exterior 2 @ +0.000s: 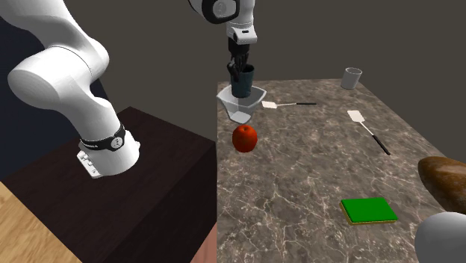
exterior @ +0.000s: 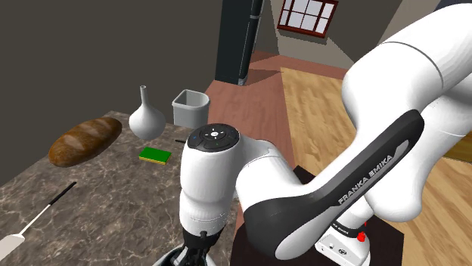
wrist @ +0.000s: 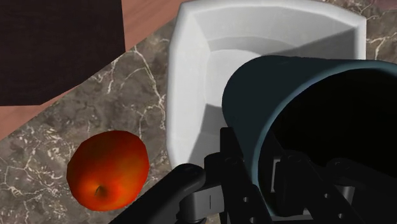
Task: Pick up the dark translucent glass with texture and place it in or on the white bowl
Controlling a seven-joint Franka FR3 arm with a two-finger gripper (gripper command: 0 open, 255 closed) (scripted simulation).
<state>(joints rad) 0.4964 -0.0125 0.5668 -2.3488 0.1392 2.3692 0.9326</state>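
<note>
**Item 1. Glass** [exterior 2: 243,84] [wrist: 299,108]: dark teal, translucent, upright with the mouth upward. It hangs over the white bowl with its base at about the bowl's rim level. Whether the base touches the bowl's floor cannot be told.

**Item 2. End effector** [exterior 2: 237,66] [wrist: 257,168]: all black, closed on the glass from above. It pinches the glass wall at the rim, with one finger inside the mouth and one outside.

**Item 3. White bowl** [exterior 2: 240,110] [wrist: 197,70]: angular, with flared walls. It stands on the worktop [exterior 2: 299,172] close to the edge that runs along the stand [exterior 2: 157,164], towards that edge's farther corner.

**Item 4. Red apple** [exterior 2: 245,139] [wrist: 109,169]: just beside the bowl, by the same stand-side edge, stem end facing the wrist camera.

**Item 5. White-headed spatula** [exterior 2: 287,104]: lies flat near the bowl, on the side away from the stand, its dark handle pointing away from the bowl.

**Item 6. Second spatula** [exterior 2: 367,128] [exterior: 34,219]: lies flat, further towards the middle of the worktop.

**Item 7. Grey cup** [exterior 2: 352,78] [exterior: 189,108]: upright at the edge adjoining the bowl's corner, well apart from the bowl.

**Item 8. Green block** [exterior 2: 369,210] [exterior: 156,155]: flat, with a yellow underside, well apart from the apple.

**Item 9. Brown loaf** [exterior 2: 445,181] [exterior: 85,139] and **pale vase** [exterior: 147,115] [exterior 2: 444,239]: near the green block, on its side away from the stand.
</note>
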